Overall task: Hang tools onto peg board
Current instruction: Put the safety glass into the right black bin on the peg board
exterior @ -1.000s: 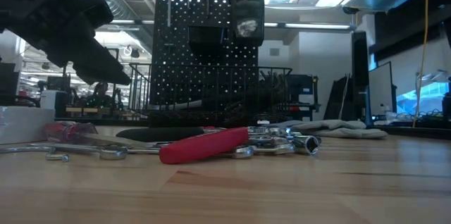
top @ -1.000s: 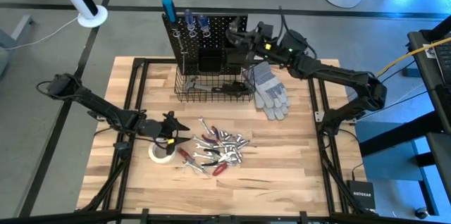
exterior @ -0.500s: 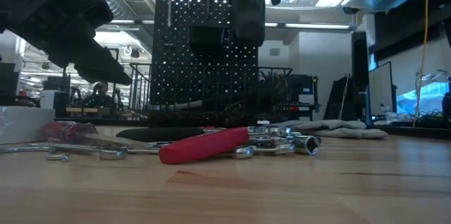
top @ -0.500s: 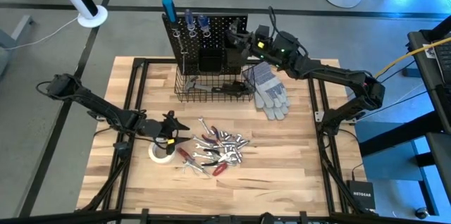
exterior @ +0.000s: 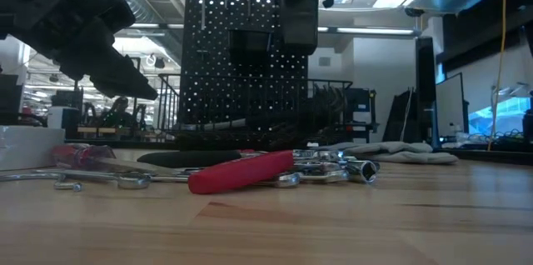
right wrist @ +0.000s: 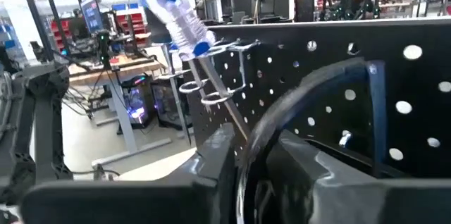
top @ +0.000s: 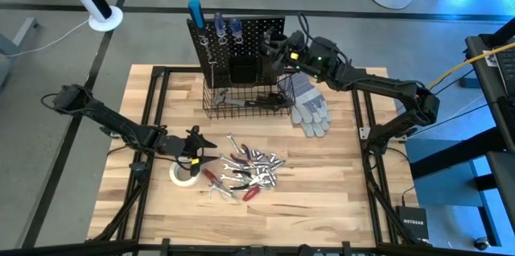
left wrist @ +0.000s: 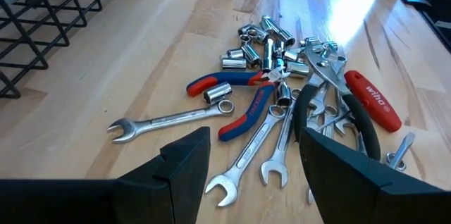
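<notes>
The black peg board (top: 241, 30) stands at the table's far edge with screwdrivers hung on hooks, black bins and a wire basket (top: 245, 101) at its base. My right gripper (top: 271, 49) is up at the board's right bin, opening around a dark curved rim. In the right wrist view a blue-handled screwdriver (right wrist: 173, 2) hangs in wire hooks on the board (right wrist: 423, 83). Wrenches, sockets and red- and blue-handled pliers lie in a pile (top: 248, 171) mid-table. My left gripper (top: 203, 145) hovers open beside the white tape roll (top: 184, 174), its fingers short of the pile (left wrist: 282, 76). My right gripper (right wrist: 254, 153) has a thin dark curved rim (right wrist: 244, 171) between its two fingers (right wrist: 211, 168), close against the peg board's face. Whether that rim is the bin's wall or a tool, I cannot tell. The fingers come level from the table's right, high above the table.
Grey work gloves (top: 308, 103) lie right of the basket, under my right arm. A red handle (exterior: 241, 172) lies foremost in the low view. Bare wood shows near the table's near and right edges.
My right arm's wrist has moved closer to the peg board. The board, with its bins and hung screwdrivers, has shifted slightly toward the table's right. A shiny thing seen at the right bin a second ago no longer shows.
</notes>
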Controlling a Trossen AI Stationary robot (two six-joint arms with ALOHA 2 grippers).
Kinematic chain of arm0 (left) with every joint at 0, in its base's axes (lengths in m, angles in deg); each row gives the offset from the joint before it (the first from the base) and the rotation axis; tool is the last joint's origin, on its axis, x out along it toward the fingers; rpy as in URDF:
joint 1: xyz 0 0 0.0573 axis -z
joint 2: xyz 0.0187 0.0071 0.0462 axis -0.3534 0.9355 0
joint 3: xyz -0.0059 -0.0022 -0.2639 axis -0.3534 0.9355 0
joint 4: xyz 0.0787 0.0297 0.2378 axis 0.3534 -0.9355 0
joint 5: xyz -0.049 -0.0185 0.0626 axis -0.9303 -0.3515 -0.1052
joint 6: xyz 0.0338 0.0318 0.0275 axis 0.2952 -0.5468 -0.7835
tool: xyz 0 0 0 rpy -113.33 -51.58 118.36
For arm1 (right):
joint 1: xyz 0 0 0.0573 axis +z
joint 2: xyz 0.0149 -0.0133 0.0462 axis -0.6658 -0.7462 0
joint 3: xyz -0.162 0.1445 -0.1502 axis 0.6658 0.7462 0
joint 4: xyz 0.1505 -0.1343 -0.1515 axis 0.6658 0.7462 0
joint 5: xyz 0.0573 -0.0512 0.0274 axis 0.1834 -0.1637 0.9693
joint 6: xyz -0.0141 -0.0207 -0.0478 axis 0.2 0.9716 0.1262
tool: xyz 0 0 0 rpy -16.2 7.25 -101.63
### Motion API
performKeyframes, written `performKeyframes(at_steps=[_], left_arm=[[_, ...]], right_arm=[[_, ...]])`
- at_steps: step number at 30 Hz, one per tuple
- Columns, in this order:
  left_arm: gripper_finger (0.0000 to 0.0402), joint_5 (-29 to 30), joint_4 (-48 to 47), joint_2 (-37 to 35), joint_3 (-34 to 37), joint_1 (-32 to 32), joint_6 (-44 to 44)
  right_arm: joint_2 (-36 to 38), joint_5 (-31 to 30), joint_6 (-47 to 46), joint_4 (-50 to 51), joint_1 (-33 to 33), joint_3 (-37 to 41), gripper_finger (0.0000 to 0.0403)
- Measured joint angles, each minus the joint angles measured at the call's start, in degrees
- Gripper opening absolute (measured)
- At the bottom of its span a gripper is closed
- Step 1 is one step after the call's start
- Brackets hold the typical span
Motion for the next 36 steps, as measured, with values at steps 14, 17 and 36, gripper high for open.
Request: performKeyframes(at_steps=[14,17,36], left_arm=[[0.021,0.02,-0.2,0.0,0.0,0.0,0.21],[0.021,0.02,-0.19,0.0,0.0,0.0,0.21],[0.021,-0.32,-0.23,-0.02,0.0,0.0,0.42]], right_arm=[[2.39,-3.99,11.12,1.42,3.04,-2.83,0.0154],[2.54,-7.61,12.24,4.39,4.19,-4.4,0.0154],[2.51,-9.57,11.7,24.36,4.09,-7.81,0.0154]])
